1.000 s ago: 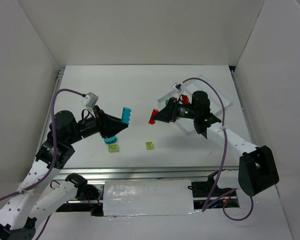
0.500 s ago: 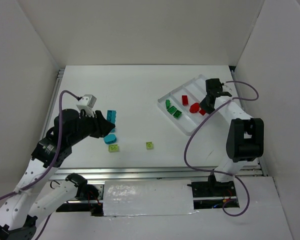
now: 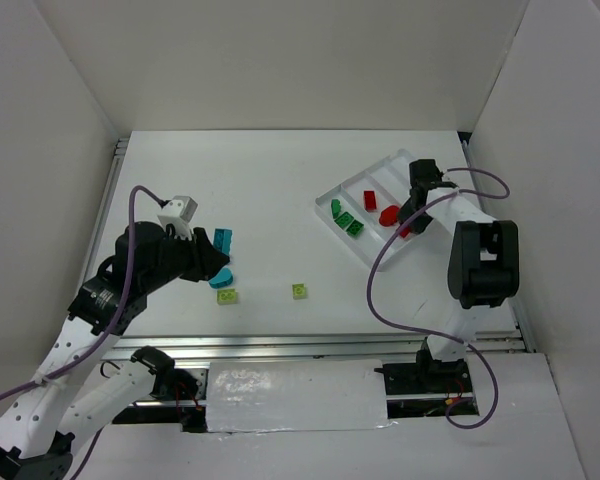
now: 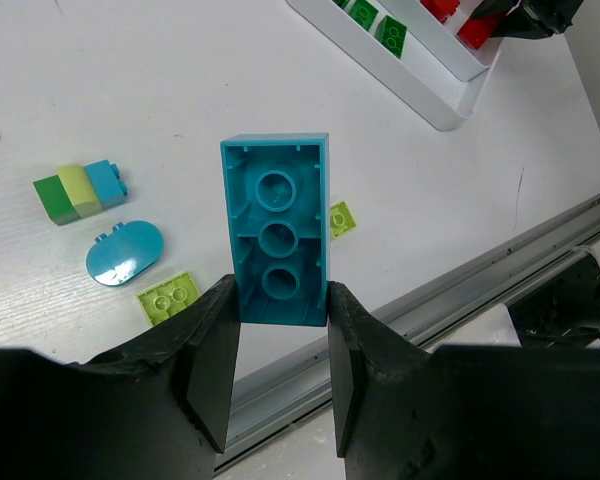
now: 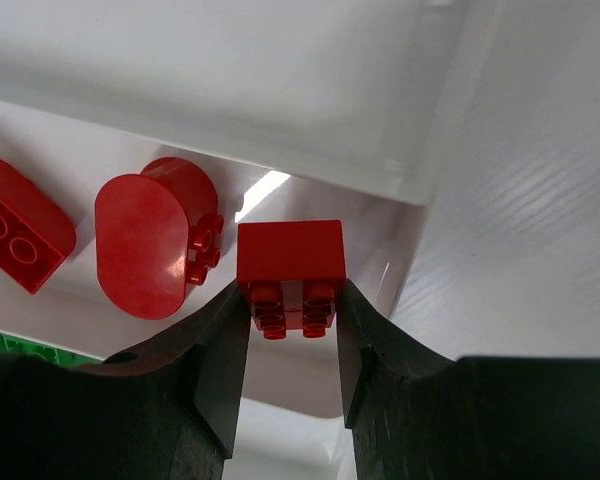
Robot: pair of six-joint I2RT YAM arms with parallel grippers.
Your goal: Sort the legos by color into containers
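Observation:
My left gripper (image 3: 216, 247) is shut on a cyan-blue brick (image 3: 223, 240) and holds it above the table's left part. In the left wrist view the brick (image 4: 276, 230) shows its hollow underside between the fingers (image 4: 212, 350). My right gripper (image 3: 408, 222) is shut on a small red brick (image 5: 290, 262) over the white tray (image 3: 364, 174), beside a red rounded brick (image 5: 145, 245) and another red brick (image 5: 15, 235) lying in that compartment. Three green bricks (image 3: 346, 217) lie in the neighbouring compartment.
On the table lie a cyan rounded brick (image 4: 125, 252), a lime plate (image 4: 168, 297), a small lime brick (image 4: 340, 217) and a green-lime-cyan stack (image 4: 80, 190). The tray's near wall (image 4: 430, 100) stands right of them. The metal table edge (image 3: 300, 345) runs along the front.
My right arm swung from the table's middle to the tray with the red brick. My left gripper drew back left and slightly nearer with the cyan brick.

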